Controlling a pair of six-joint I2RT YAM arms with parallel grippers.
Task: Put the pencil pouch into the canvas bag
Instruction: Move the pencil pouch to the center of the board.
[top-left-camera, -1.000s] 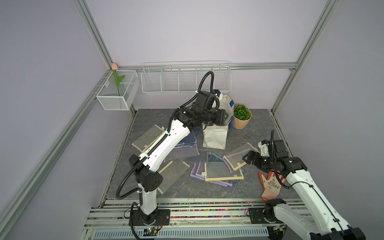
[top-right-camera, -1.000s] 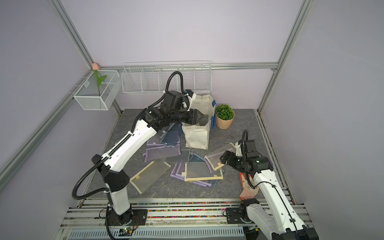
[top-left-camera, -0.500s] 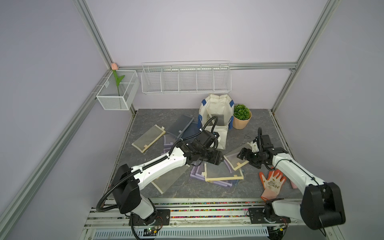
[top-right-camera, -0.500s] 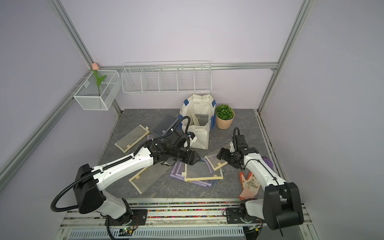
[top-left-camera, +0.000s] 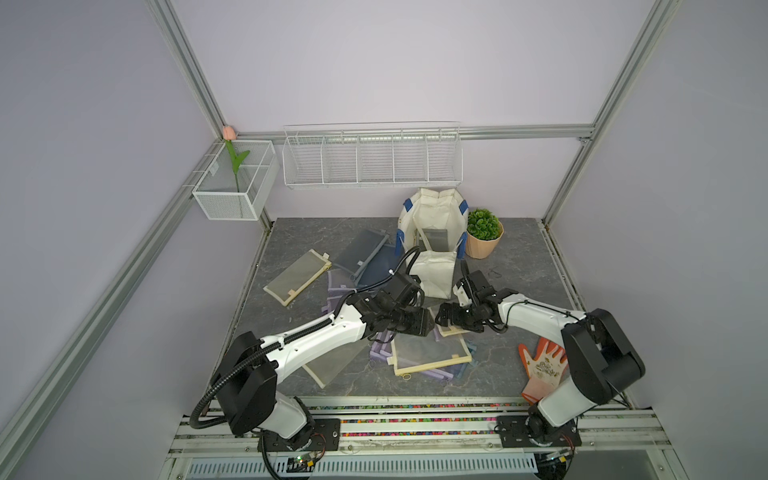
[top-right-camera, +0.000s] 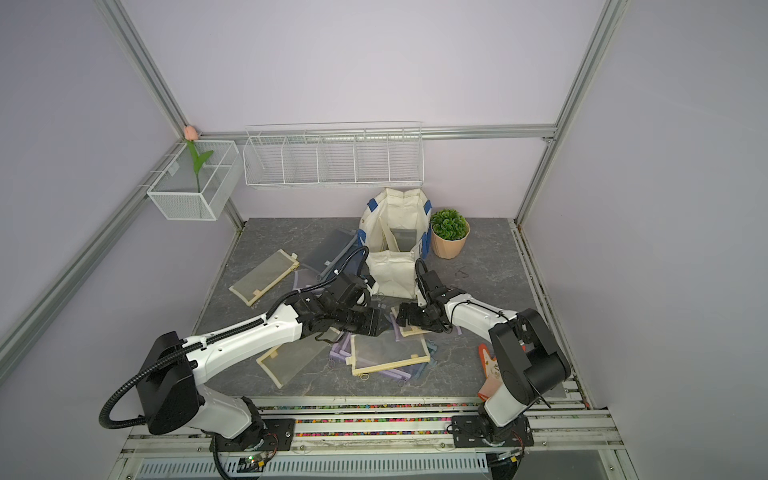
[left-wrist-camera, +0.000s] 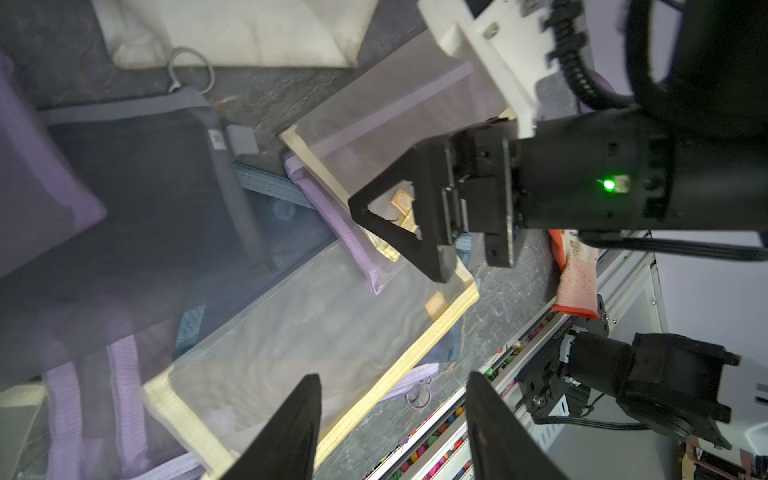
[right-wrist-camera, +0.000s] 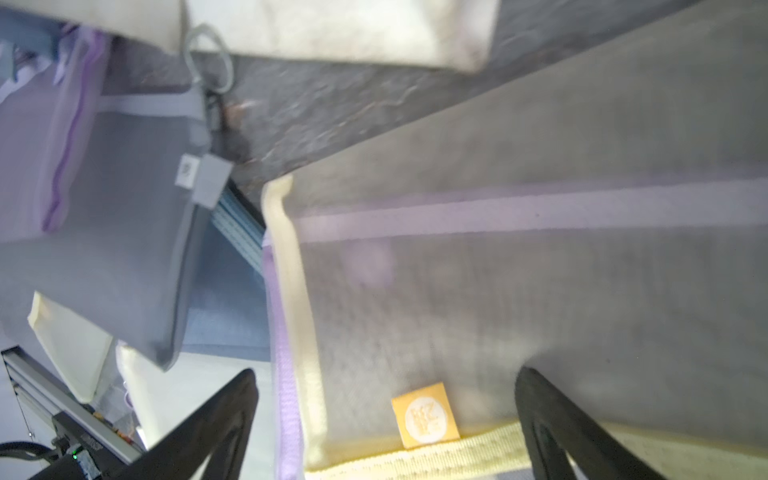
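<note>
Left gripper (left-wrist-camera: 392, 376) and right gripper (right-wrist-camera: 384, 372) meet over one heap of flat mesh pouches (top-left-camera: 432, 355).

The right gripper's jaws are spread wide, straddling the orange-labelled corner of a cream-trimmed grey mesh pencil pouch (right-wrist-camera: 498, 291). It lies on the heap, just in front of the boxy off-white canvas bag with blue strap handles (top-left-camera: 434, 272). The left gripper hovers beside it, released and empty. Four cream-trimmed pouches (top-left-camera: 299, 276) show on the table. One grey pouch (top-left-camera: 436, 239) stands inside the bag. Around them are one potted plant (top-left-camera: 482, 232), one orange glove (top-left-camera: 542, 365) and two white wire baskets (top-left-camera: 372, 160).
</note>
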